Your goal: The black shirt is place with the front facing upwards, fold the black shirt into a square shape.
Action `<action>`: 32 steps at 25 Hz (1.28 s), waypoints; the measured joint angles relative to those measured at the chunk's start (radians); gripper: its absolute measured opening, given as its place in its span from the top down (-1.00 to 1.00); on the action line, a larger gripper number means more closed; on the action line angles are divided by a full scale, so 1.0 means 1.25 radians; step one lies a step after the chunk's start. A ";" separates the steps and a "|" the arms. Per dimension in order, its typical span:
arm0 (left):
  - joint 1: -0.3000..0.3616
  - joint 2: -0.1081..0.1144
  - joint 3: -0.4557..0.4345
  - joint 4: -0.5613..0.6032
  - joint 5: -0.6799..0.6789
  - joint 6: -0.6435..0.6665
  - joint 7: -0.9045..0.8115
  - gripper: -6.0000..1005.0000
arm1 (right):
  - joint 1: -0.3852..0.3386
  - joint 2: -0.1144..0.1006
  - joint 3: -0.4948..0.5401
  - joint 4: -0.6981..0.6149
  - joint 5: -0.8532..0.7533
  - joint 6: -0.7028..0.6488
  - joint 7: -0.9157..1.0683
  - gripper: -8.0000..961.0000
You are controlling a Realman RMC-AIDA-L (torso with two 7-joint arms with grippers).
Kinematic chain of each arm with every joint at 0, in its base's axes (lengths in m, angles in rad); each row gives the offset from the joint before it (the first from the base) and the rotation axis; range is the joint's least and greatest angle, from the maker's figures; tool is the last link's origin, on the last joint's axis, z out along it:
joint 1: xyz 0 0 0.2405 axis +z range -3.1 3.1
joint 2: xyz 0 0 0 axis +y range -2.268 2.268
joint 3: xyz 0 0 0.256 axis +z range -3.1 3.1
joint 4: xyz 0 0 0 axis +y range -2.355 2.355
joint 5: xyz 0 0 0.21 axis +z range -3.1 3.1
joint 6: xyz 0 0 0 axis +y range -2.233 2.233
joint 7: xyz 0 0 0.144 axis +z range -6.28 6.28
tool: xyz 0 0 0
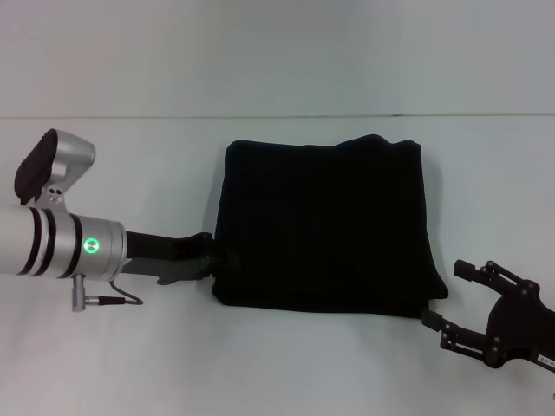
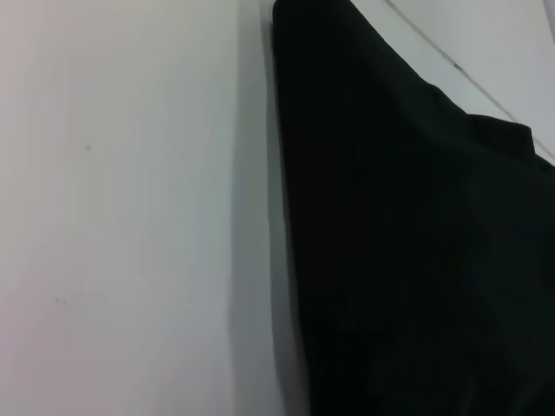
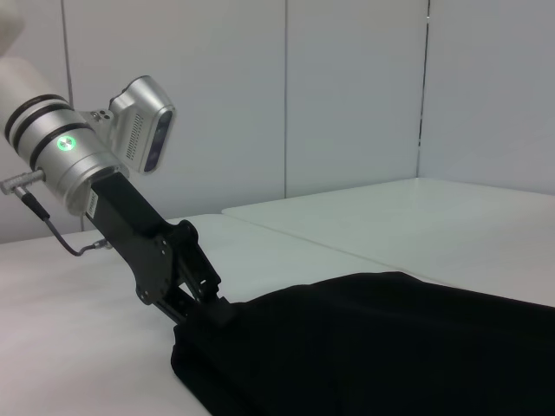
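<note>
White table (image 1: pixel 173 347) lying under everything, pale wall panels behind. Shirt (image 1: pixel 325 225) sitting mid-table, folded into rough square, plain black side showing. Left gripper (image 1: pixel 215 260) reaching in low at shirt's near-left corner, fingertips touching cloth edge; whether fingers are pinching cloth, cannot tell. Right gripper (image 1: pixel 447 299) hovering just off shirt's near-right corner, fingers spread, holding nothing.
</note>
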 joint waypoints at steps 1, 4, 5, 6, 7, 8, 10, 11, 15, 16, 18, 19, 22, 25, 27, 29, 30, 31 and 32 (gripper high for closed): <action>0.000 -0.001 0.000 0.000 0.000 0.000 0.000 0.26 | 0.000 0.000 0.000 0.000 0.000 0.000 0.000 -0.87; -0.001 -0.001 0.004 0.001 0.000 -0.001 0.000 0.53 | 0.001 0.000 0.000 0.001 0.000 0.002 0.000 -0.87; -0.001 -0.001 0.005 0.001 0.000 -0.002 0.000 0.62 | 0.001 0.000 0.001 0.001 0.000 0.002 0.000 -0.87; -0.001 -0.001 0.005 0.001 0.000 -0.002 0.000 0.71 | 0.001 0.000 0.001 0.001 0.000 0.002 0.000 -0.87; 0.000 -0.001 0.005 0.001 -0.001 -0.001 0.000 0.80 | 0.001 0.000 0.002 0.002 0.000 0.002 0.000 -0.87; 0.001 0.000 0.004 0.001 -0.002 0.001 0.001 0.81 | 0.001 0.001 0.003 0.002 0.000 0.002 0.000 -0.87; 0.003 0.002 0.000 0.001 -0.005 0.009 0.004 0.82 | 0.002 0.000 0.004 0.002 0.000 0.003 0.000 -0.87; 0.005 0.003 -0.007 0.001 -0.008 0.019 0.010 0.83 | 0.002 0.001 0.004 0.001 0.000 0.003 0.000 -0.87; 0.024 0.007 -0.081 0.001 -0.012 0.075 0.055 0.86 | 0.005 0.002 0.008 0.000 0.001 0.004 0.000 -0.86; 0.032 0.009 -0.105 0.001 -0.012 0.092 0.067 0.87 | 0.007 0.002 0.008 0.000 0.002 0.004 0.000 -0.86; 0.049 0.013 -0.136 0.001 -0.012 0.118 0.088 0.88 | 0.010 0.002 0.008 -0.001 0.004 0.004 0.000 -0.86; 0.060 0.016 -0.148 0.001 -0.012 0.132 0.100 0.88 | 0.012 0.001 0.009 -0.001 0.005 0.005 0.000 -0.86; 0.092 0.021 -0.154 0.001 -0.012 0.148 0.121 0.88 | 0.019 0.001 0.011 -0.001 0.006 0.006 0.000 -0.86; 0.124 0.022 -0.161 0.000 -0.012 0.159 0.154 0.88 | 0.025 0.001 0.014 -0.002 0.006 0.012 0.001 -0.86; 0.137 0.022 -0.169 -0.002 -0.012 0.173 0.184 0.88 | 0.030 0.002 0.015 -0.002 0.006 0.017 0.002 -0.86; 0.144 0.022 -0.173 -0.002 -0.012 0.189 0.214 0.87 | 0.036 0.002 0.015 -0.001 0.006 0.023 0.002 -0.86; 0.146 0.021 -0.174 -0.002 -0.012 0.196 0.227 0.87 | 0.038 0.003 0.015 0.000 0.006 0.025 0.002 -0.86; 0.148 0.021 -0.174 -0.001 -0.012 0.203 0.239 0.87 | 0.041 0.003 0.015 0.002 0.006 0.027 0.002 -0.86; 0.149 0.020 -0.175 0.000 -0.012 0.208 0.249 0.87 | 0.043 0.003 0.015 0.002 0.006 0.029 0.002 -0.86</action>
